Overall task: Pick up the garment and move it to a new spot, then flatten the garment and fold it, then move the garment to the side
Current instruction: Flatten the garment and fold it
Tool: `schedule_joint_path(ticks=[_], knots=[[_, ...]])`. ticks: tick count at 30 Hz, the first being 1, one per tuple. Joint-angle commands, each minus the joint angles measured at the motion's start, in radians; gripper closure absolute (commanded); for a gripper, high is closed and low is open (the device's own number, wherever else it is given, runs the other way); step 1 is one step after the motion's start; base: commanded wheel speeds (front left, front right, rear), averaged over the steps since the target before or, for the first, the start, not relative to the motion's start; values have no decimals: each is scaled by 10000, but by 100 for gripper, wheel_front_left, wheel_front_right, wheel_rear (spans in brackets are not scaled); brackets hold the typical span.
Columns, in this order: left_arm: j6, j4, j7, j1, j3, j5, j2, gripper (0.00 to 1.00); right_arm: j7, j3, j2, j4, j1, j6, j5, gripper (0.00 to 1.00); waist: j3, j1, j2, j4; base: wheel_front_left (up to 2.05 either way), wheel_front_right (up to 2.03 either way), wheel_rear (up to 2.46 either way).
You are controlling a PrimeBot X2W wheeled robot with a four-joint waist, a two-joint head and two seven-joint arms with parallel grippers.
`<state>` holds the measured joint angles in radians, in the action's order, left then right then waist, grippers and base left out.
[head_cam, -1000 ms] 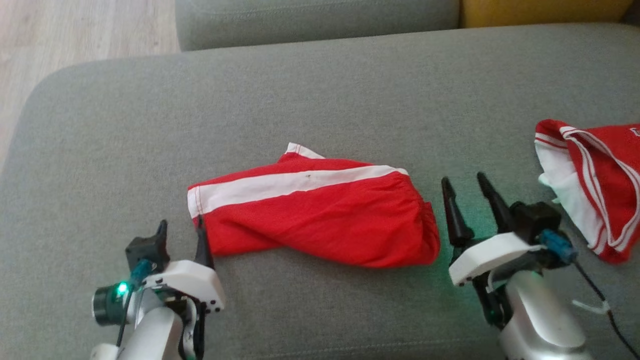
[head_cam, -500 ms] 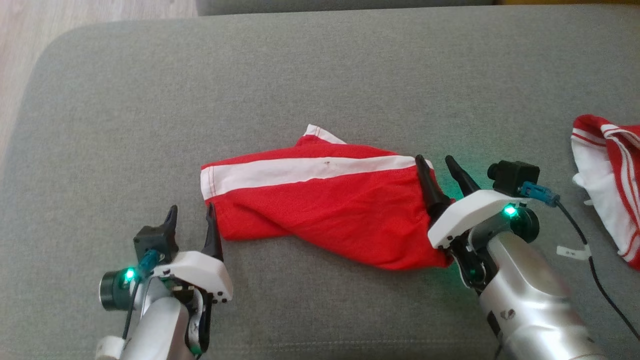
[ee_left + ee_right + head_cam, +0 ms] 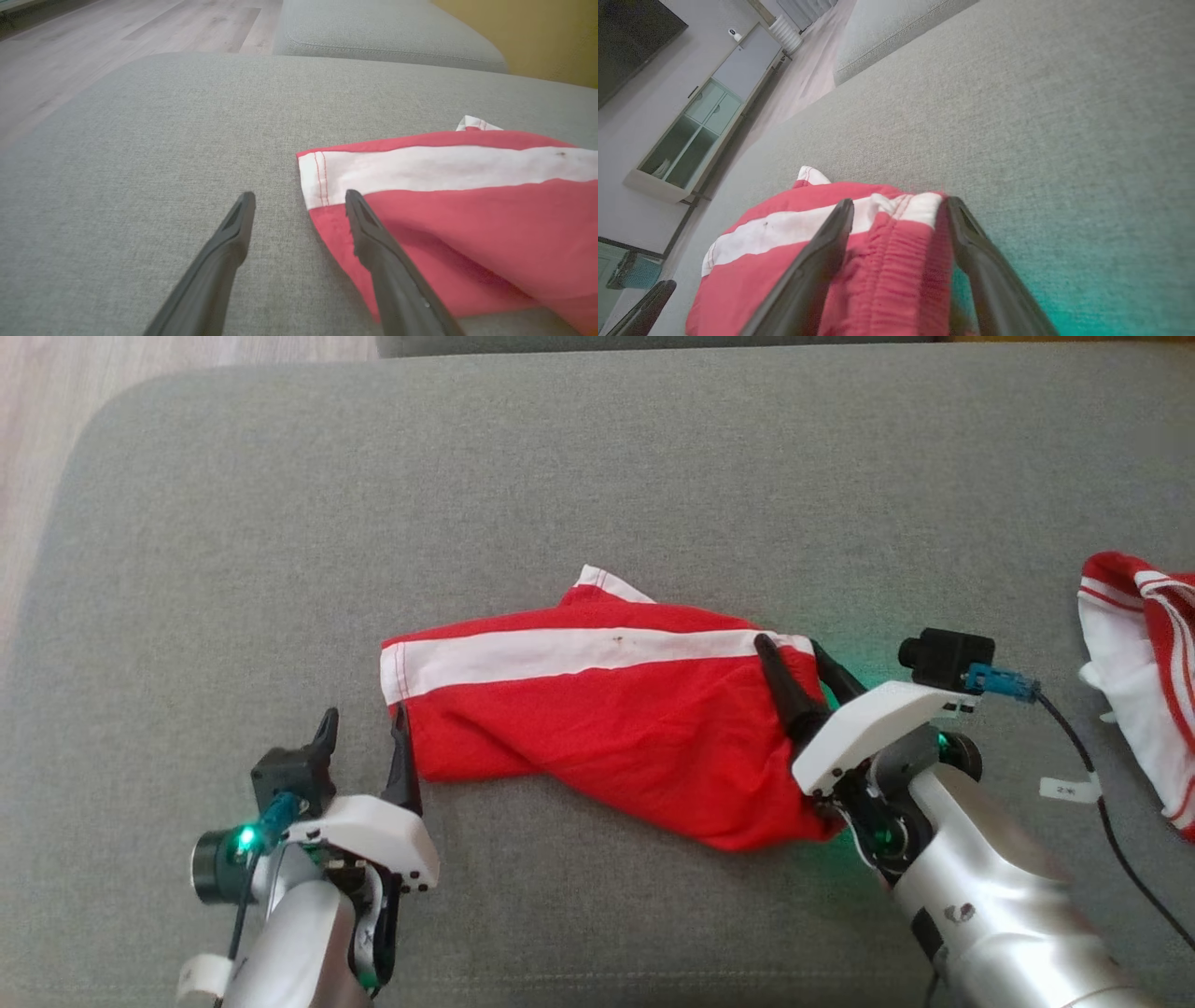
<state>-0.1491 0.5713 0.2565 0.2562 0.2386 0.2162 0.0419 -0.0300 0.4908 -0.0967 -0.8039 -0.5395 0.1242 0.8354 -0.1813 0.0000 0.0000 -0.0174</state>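
The red cloth shorts with a white side stripe (image 3: 607, 737) lay rumpled mid-way on the grey fabric sofa cushion (image 3: 560, 476). The right gripper (image 3: 789, 644) stood with fingers apart, straddling the gathered waistband end. The left gripper (image 3: 365, 712), also spread, sat by the hem, one finger over the cloth.

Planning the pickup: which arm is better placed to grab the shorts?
Right. The right end effector, open, straddles the waistband of the red shorts; the left end effector only borders the hem.
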Motion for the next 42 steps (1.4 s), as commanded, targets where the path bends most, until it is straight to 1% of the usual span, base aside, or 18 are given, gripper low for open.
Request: schedule_joint_path(ticks=[1,5,6,7,8,9,12,17,20,23,24,28,31,35,38,42], knots=[[-6,-279,53,289,-283,105,86,0,-42,241,-27,332,27,65,217,0,42,0,0,1,0,0,0],[-31,-293,53,238,-196,180,85,0,-81,426,-136,396,110,65,600,0,98,0,0,15,0,0,0],[-35,-295,53,232,-184,190,85,0,-72,472,-141,425,106,65,719,5,97,0,0,22,0,0,0],[-39,-298,53,234,-170,199,85,0,-63,512,-153,425,85,65,817,45,87,0,0,28,0,0,0],[-40,-299,53,242,-153,211,85,0,-97,574,-185,418,41,65,849,75,76,0,0,31,0,0,0],[-39,-296,53,254,-134,219,85,0,-127,629,-207,395,5,65,891,100,66,0,0,33,0,0,0],[-37,-292,53,306,-74,249,85,0,-230,709,-235,223,-126,65,1039,100,31,0,0,17,0,0,0],[-48,-328,53,394,9,292,84,0,-699,801,-311,49,-303,65,1200,100,27,0,0,-39,0,0,0],[40,-542,53,429,17,394,84,0,-919,1034,-442,52,-271,65,1169,100,59,0,0,-9,0,0,0],[222,-851,53,459,-75,967,84,0,-958,1420,-622,145,-135,65,1074,100,77,0,0,102,0,0,0],[222,-851,53,459,-75,967,84,0,-958,1420,-622,145,-135,65,1074,100,77,0,0,102,0,0,0],[488,-916,53,730,-246,1785,84,0,-1007,1845,-811,318,-86,65,963,100,-21,0,0,342,0,0,0],[752,-444,53,1177,-212,2066,84,0,-1042,2039,-845,387,-183,65,962,100,-125,0,0,509,0,0,0],[1112,472,53,1926,-150,2114,84,0,-1127,2281,-829,442,-384,65,931,100,-275,0,0,689,0,0,0],[1156,1334,53,2428,-144,2011,84,0,-1170,2464,-804,480,-531,65,914,100,-391,0,0,807,0,0,0],[993,2292,53,2897,-224,1916,87,0,-1228,2659,-776,511,-716,65,947,100,-531,0,0,932,0,0,0]])
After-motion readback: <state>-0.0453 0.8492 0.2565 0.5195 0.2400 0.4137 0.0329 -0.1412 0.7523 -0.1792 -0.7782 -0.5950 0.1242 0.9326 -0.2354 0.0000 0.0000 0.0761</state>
